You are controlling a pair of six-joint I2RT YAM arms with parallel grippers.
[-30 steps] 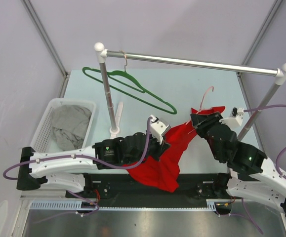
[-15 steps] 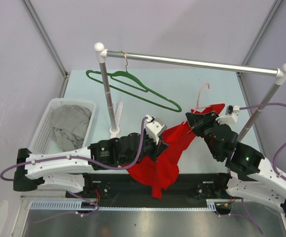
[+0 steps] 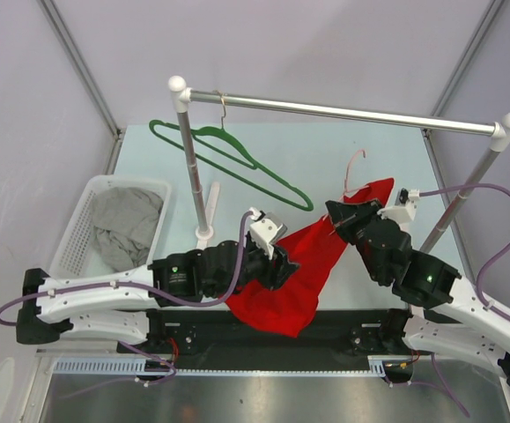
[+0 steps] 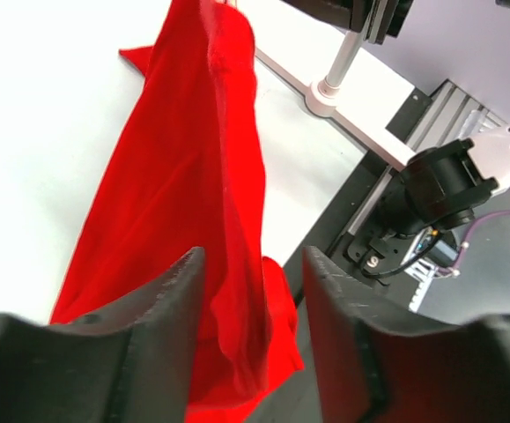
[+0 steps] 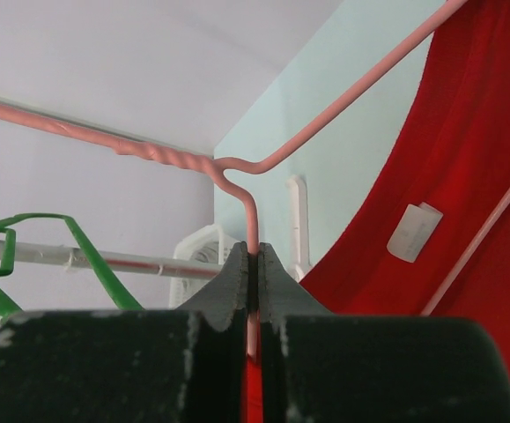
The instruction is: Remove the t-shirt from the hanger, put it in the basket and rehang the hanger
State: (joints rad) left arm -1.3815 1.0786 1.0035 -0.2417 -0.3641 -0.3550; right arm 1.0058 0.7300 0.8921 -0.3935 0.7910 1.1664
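Note:
The red t-shirt [image 3: 306, 263] hangs from a pink wire hanger [image 3: 353, 166] and drapes down to the table's front edge. My right gripper [image 3: 337, 217] is shut on the hanger's wire just below its twisted neck [image 5: 237, 167], with the shirt [image 5: 453, 194] and its white label to the right. My left gripper [image 3: 275, 257] is open at the shirt's lower left side. In the left wrist view the red cloth [image 4: 193, 176] hangs loose in the gap between its fingers [image 4: 171, 300], and neither pad presses on it.
A green hanger [image 3: 230, 155] hangs from the metal rail [image 3: 343, 112] near the left post [image 3: 193, 176]. The right post [image 3: 466, 189] stands behind my right arm. A white basket [image 3: 85, 204] holding grey cloth [image 3: 127, 225] sits at the left.
My left gripper has opened and let go of the red cloth, drawing back to the left. My right gripper has shut on the hanger wire and shifted slightly left. The shirt now hangs straighter.

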